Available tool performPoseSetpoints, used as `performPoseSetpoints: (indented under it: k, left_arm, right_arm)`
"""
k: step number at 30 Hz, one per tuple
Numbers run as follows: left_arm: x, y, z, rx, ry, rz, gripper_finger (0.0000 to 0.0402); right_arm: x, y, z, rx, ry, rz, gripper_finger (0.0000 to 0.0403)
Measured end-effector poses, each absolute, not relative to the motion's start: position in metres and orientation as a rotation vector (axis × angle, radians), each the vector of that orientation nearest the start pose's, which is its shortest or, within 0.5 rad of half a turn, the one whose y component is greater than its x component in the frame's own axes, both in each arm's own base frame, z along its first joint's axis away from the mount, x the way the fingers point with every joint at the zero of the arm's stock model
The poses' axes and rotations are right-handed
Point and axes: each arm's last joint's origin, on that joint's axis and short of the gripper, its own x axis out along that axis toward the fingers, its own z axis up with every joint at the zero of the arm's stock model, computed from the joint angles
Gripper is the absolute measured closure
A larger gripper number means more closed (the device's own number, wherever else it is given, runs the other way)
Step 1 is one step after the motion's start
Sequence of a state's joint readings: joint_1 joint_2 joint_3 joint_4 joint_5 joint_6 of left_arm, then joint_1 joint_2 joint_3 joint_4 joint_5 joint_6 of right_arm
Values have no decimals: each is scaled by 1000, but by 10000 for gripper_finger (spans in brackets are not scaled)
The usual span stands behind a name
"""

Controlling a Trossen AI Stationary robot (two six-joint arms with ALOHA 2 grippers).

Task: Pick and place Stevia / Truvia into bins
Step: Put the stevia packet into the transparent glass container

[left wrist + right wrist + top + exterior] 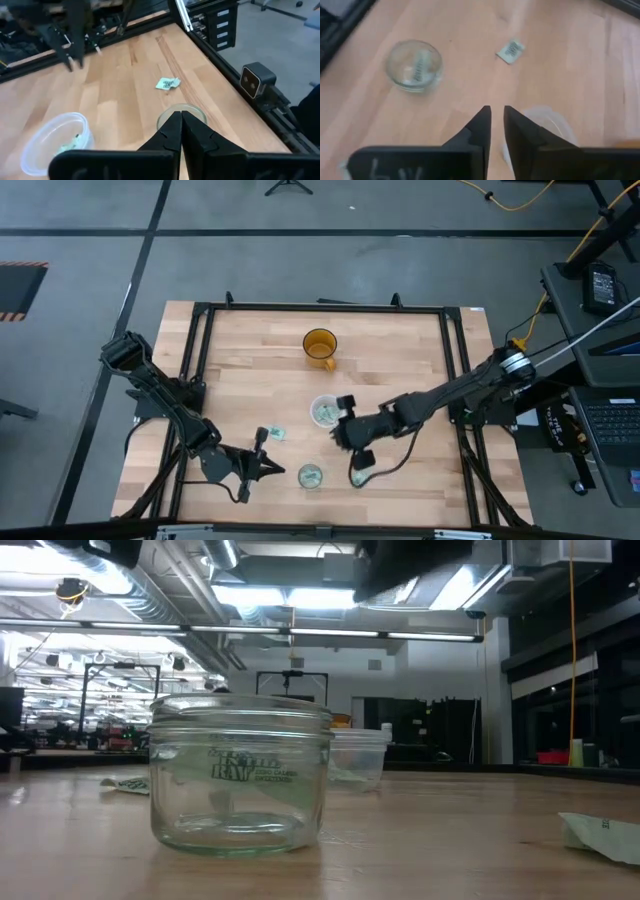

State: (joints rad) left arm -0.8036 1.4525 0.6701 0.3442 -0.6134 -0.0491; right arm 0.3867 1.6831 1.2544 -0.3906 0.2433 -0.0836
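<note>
One green-and-white sachet (275,434) (510,50) (125,784) lies flat on the table left of the bins. Another sachet (358,478) (167,83) (600,832) lies right of the small greenish glass jar (311,476) (240,775). The jar holds a sachet (417,70). The wider whitish container (324,412) (55,140) also has sachets inside. My right gripper (340,435) (496,117) hovers beside this container's near rim, open by a narrow gap and empty. My left gripper (262,465) (180,125) is shut and empty, left of the jar.
An orange translucent cup (320,347) stands toward the table's far edge. A black metal frame (200,310) borders the wooden table. Bare wood lies between the cup and the bins and along the left side.
</note>
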Motion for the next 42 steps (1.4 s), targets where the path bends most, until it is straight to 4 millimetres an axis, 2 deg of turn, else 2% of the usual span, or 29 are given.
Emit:
performPoseSetpoints:
  k: [4,9,13,17,26,31,38,42]
  left_arm:
    - [211,-195,196,187,352,-171,397]
    - [211,-196,195,150,359,-176,399]
    - [213,-193,195,162,353,-119,388]
    - [215,-188,194,182,358,-47,362]
    - [213,-173,183,129,421,171,263]
    - [208,-165,173,89,492,257,228]
    - [208,-151,165,-243,529,406,229]
    - [219,-131,158,-479,689,440,232]
  right_arm:
    - [317,112,227,-288,662,138,372]
    - [294,100,207,-215,427,124,398]
    - [279,94,189,-164,273,116,392]
    - [266,87,171,-149,247,109,383]
    - [261,78,165,-68,232,78,400]
    - [260,82,164,-53,236,196,393]
    - [260,83,164,-26,241,238,392]
    - [260,83,164,-23,241,238,392]
